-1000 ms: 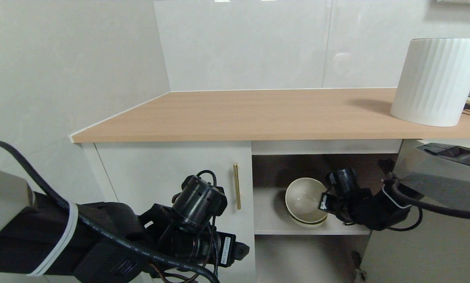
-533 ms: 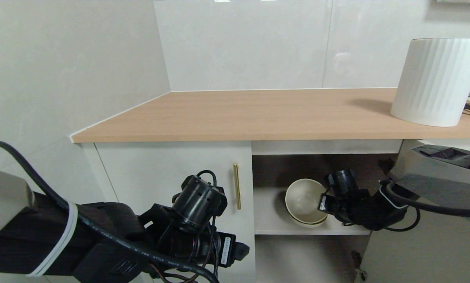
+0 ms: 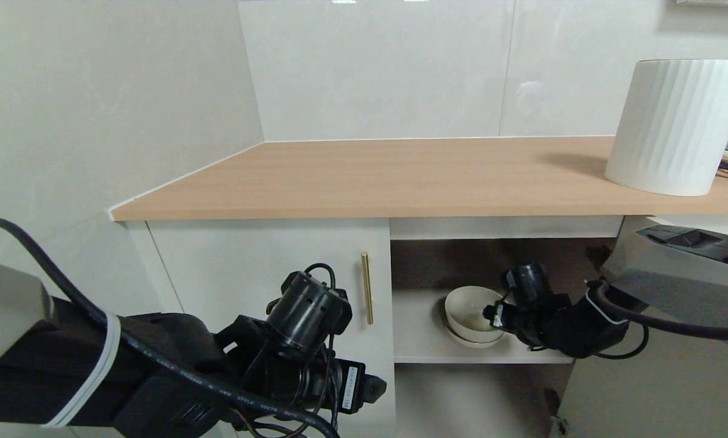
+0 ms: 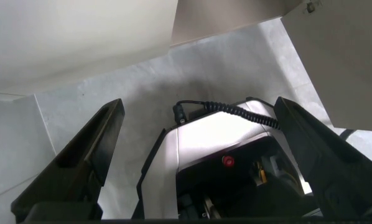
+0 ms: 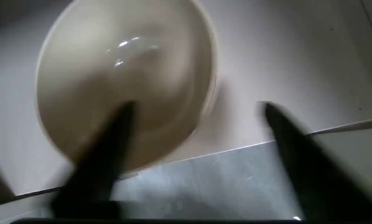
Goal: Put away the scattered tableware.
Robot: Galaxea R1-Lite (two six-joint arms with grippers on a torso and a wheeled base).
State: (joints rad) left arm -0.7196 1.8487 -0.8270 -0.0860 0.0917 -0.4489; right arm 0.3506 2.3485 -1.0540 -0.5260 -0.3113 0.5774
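Low in the middle, the bowl [image 3: 470,307] has dropped flat onto another bowl [image 3: 464,340], and the right pincer [image 3: 493,315] is spread wide, holding nothing

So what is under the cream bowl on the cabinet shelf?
A second bowl: just its rim shows beneath the cream bowl; its inside is covered. The stack sits on the shelf.

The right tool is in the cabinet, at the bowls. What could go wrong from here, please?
1. The right tool is open, with the top bowl's rim between its fingers and one finger over the bowl's inside. If it pulls back sideways, that finger may catch the rim and drag or tip the bowl.
2. The top bowl rests in a lower bowl on the shelf; a knock might push both toward the front edge.
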